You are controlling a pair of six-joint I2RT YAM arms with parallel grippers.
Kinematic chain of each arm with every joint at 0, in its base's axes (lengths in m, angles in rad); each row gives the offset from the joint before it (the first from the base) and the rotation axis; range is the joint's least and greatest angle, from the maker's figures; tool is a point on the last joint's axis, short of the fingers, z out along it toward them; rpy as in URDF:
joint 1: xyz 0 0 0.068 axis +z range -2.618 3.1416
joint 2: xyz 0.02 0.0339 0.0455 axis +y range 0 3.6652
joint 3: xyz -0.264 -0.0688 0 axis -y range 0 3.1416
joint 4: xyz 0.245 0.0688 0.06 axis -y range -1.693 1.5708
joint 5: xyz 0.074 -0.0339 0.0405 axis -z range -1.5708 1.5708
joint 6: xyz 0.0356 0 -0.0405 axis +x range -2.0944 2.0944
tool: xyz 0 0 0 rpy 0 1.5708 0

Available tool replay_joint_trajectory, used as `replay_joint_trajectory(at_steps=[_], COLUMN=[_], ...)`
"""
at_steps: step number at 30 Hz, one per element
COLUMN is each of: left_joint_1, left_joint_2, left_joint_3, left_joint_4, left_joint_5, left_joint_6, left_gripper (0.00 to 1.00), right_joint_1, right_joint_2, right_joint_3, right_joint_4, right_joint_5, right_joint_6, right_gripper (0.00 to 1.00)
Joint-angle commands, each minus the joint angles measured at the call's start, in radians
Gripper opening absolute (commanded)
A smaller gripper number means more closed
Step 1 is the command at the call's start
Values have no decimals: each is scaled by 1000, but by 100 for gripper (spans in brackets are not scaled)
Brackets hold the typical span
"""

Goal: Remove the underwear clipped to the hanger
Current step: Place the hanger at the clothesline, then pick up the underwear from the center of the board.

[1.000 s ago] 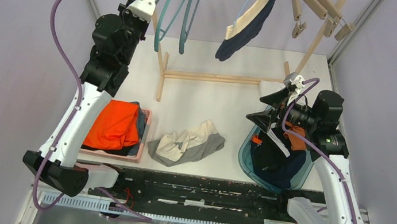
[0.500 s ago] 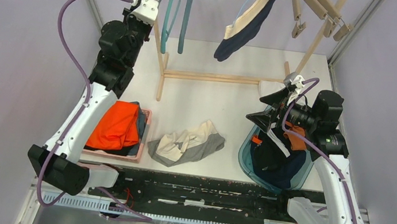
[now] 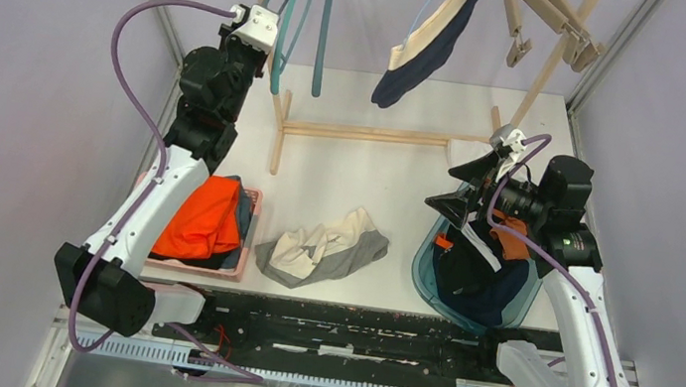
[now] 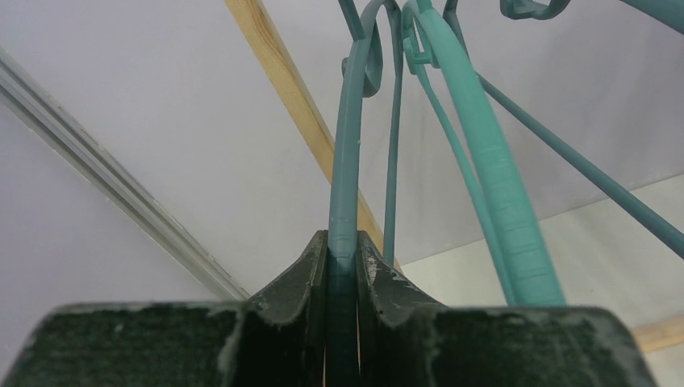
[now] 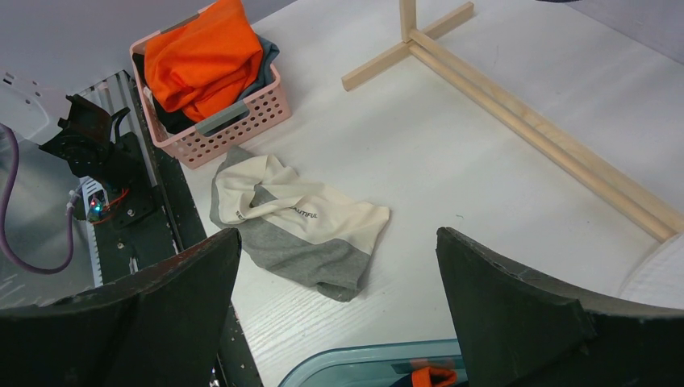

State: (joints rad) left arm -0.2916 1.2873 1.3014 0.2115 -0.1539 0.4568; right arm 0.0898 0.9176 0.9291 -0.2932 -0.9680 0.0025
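Note:
A navy underwear with a cream waistband (image 3: 423, 42) hangs from the wooden rack (image 3: 377, 136) at the back. My left gripper (image 3: 275, 53) is raised at the bunch of teal hangers (image 3: 294, 17). In the left wrist view it (image 4: 342, 242) is shut on the arm of one bare teal hanger (image 4: 347, 161). My right gripper (image 3: 455, 186) is open and empty above the blue bin (image 3: 423, 264), which holds a pile of dark and orange underwear (image 3: 474, 271). A grey and cream underwear (image 3: 323, 251) lies on the table, also in the right wrist view (image 5: 298, 222).
A pink basket (image 3: 252, 204) with a bright-orange folded cloth (image 3: 199, 218) stands at the front left. Wooden clip hangers (image 3: 548, 15) hang at the back right. The rack's base bars (image 5: 516, 121) cross the back of the table.
My left arm has moved to the right and a little nearer, still at the teal hangers, which have shifted right with it. The right arm has not moved.

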Motion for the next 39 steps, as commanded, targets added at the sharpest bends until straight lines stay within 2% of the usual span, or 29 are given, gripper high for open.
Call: replay_joint_trajectory(at_steps=[1,5,11,13,17,20,24,28,33,39], left_joint_1=[3,3,2,3,3,3,2,1,1,-26], left_joint_2=[-48,-80,-140,-173,-249,-304,-381,-459,-526,-452], left_joint_3=[-10,-10,-8,-6,-2,16,-2,-114,-287,-411], left_joint_4=[33,-9,-89,-129,-234,-384,-611,-788,-904,-938], left_joint_5=[-6,5,24,26,10,36,149,281,427,553], left_joint_6=[22,14,1,-1,8,29,39,53,150,233], left_gripper=[19,44,71,78,83,85,86,89,91,97], right_joint_1=[1,2,2,1,2,2,1,1,1,-1], right_joint_2=[1,1,-2,-2,-5,-6,-11,-11,-9,-17], right_joint_3=[2,3,1,2,3,6,14,25,29,27], right_joint_4=[37,37,36,34,30,25,9,-13,-14,-20], right_joint_5=[-22,-22,-19,-18,-13,-12,-10,0,16,20], right_joint_6=[-9,-9,-12,-15,-20,-24,-29,-41,-35,-45], right_gripper=[100,100,100,100,100,100,100,100,100,100])
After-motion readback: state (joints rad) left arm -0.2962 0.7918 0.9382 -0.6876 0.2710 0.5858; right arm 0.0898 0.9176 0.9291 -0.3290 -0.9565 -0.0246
